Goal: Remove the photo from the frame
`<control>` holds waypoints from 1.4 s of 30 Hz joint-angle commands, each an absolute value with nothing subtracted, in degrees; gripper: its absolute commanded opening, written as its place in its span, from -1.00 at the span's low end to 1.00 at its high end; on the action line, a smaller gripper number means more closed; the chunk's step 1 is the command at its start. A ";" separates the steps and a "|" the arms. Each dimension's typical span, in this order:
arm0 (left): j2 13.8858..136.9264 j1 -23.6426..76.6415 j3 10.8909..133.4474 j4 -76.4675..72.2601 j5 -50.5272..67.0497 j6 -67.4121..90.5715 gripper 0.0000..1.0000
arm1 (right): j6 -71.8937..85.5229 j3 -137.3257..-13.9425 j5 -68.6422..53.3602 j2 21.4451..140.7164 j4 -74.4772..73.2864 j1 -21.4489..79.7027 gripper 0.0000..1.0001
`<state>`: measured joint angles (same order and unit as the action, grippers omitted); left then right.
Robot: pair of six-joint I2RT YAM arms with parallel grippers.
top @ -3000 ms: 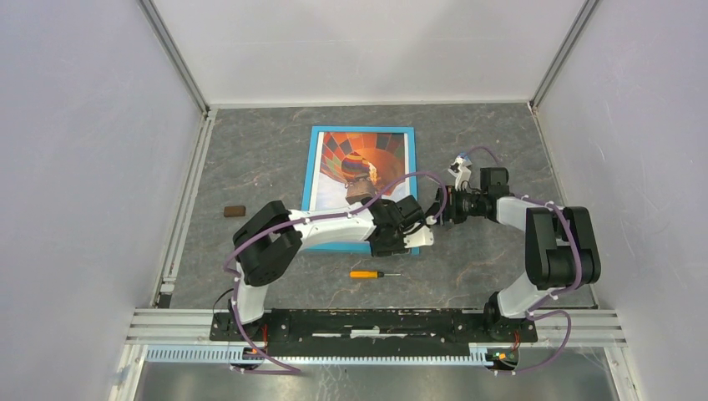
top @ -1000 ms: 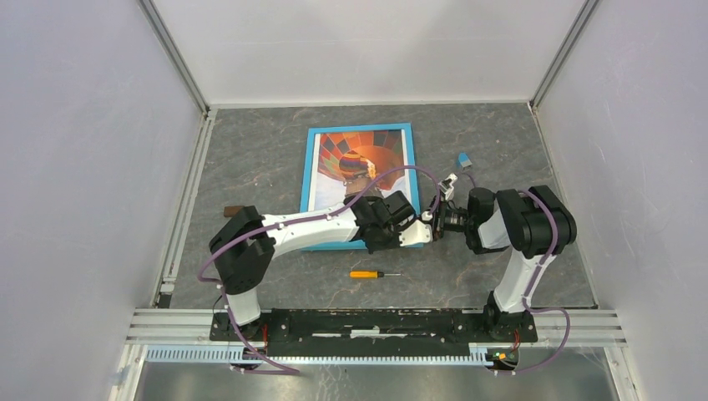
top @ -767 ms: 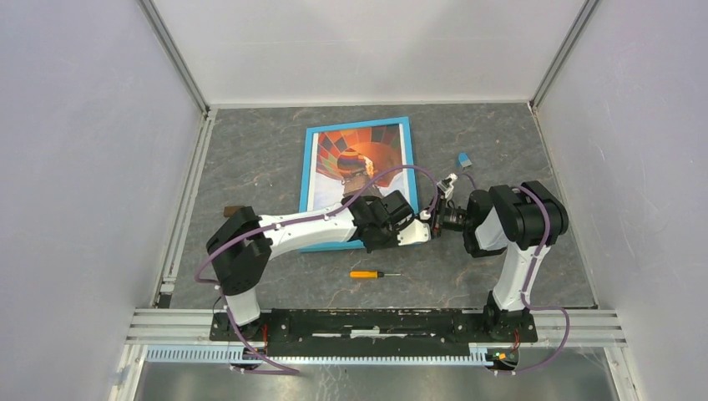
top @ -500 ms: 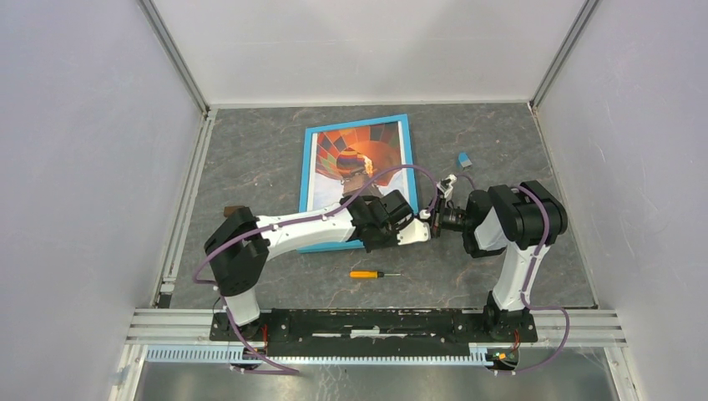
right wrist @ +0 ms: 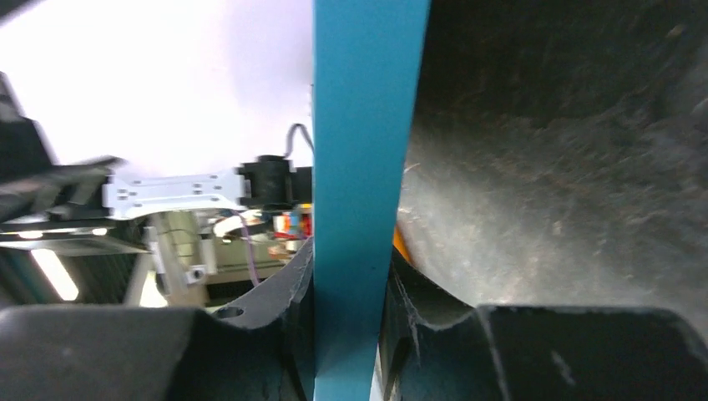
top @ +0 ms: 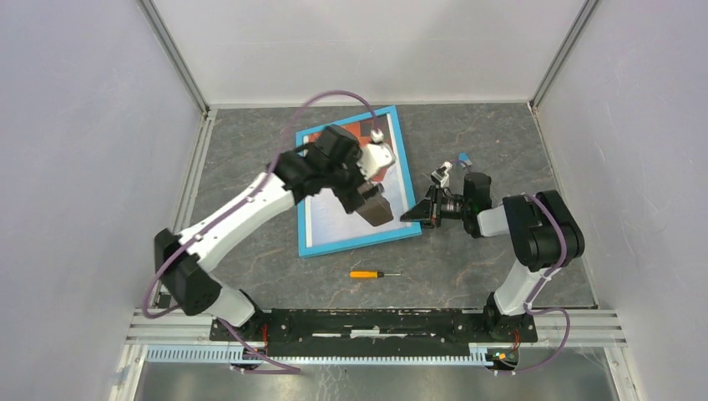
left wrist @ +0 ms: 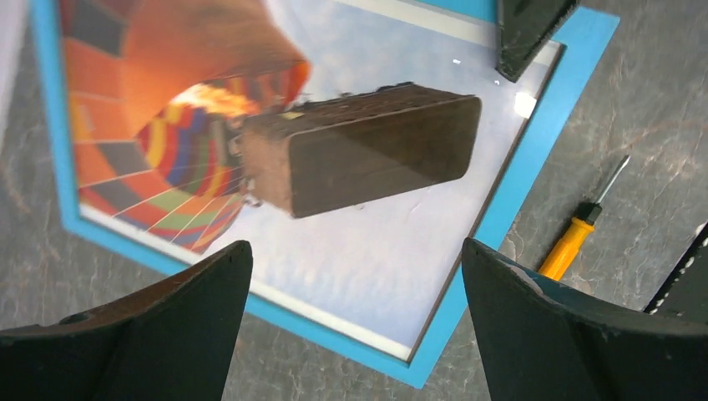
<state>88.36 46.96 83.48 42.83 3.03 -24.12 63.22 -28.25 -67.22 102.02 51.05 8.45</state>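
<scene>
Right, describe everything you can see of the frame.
The frame is a large rectangle with a thin bright-blue border, holding the balloon photo face up. It rests skewed on the grey table. The right gripper is shut on its right edge; the left gripper hovers open above.

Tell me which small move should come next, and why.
Probably the right pincer should lift the clamped edge of the large rectangular bright-blue picture frame to tip it over: the rectangular hot air balloon print faces up, hiding the back.
</scene>
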 commanded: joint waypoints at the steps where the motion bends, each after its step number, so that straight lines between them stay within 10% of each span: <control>1: 81.70 39.72 85.22 46.40 10.86 -18.39 1.00 | 22.34 -41.89 -61.43 96.18 11.71 8.10 -1.00; 30: 69.78 8.40 82.92 45.66 32.08 -0.56 1.00 | -21.25 -107.10 -26.40 97.21 -46.04 15.95 -1.00; 42: 65.90 3.53 92.35 49.39 39.83 6.71 1.00 | -28.12 -108.31 -10.24 92.11 -44.08 20.35 -1.00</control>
<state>69.28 3.64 87.77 48.18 35.73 2.66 -23.57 -108.64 -19.11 96.12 -50.24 20.27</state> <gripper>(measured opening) 0.996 0.321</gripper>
